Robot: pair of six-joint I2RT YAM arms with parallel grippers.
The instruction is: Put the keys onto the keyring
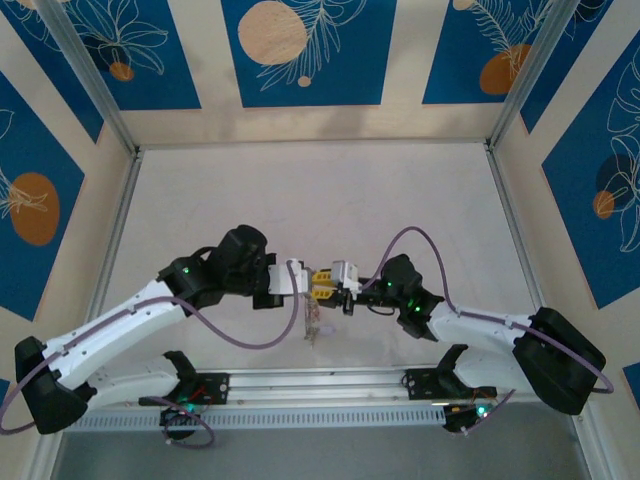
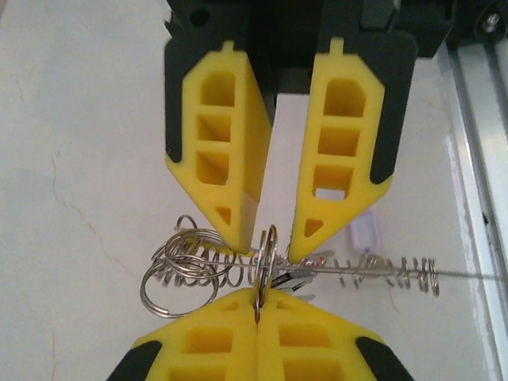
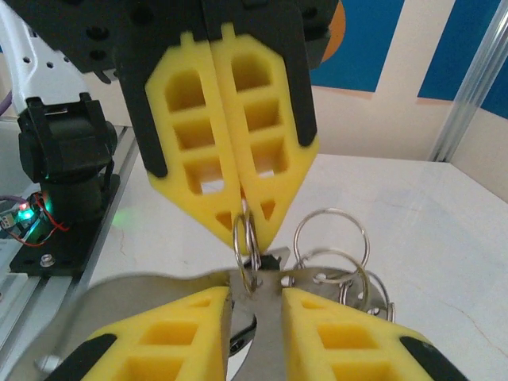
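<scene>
The job looks unfinished, with the 2 grippers meeting at the keyring (image 2: 268, 242). The left gripper (image 2: 259, 305), fingers pressed together, pinches the keyring by one edge. The right gripper (image 3: 255, 300) has its fingers spread to either side of the keyring, and what looks like a silvery key (image 3: 278, 278) sits right against it. Whether that key is threaded on, I cannot tell. Just beside the keyring hang several split rings (image 2: 182, 270) and a coiled wire (image 2: 389, 274); a whitish tag (image 2: 363, 236) lies on the table below. Under the keyring lies a pale, hairline-cracked table (image 1: 320, 190). Beyond it, cream walls (image 1: 405, 60) carry blue panels with orange discs.
</scene>
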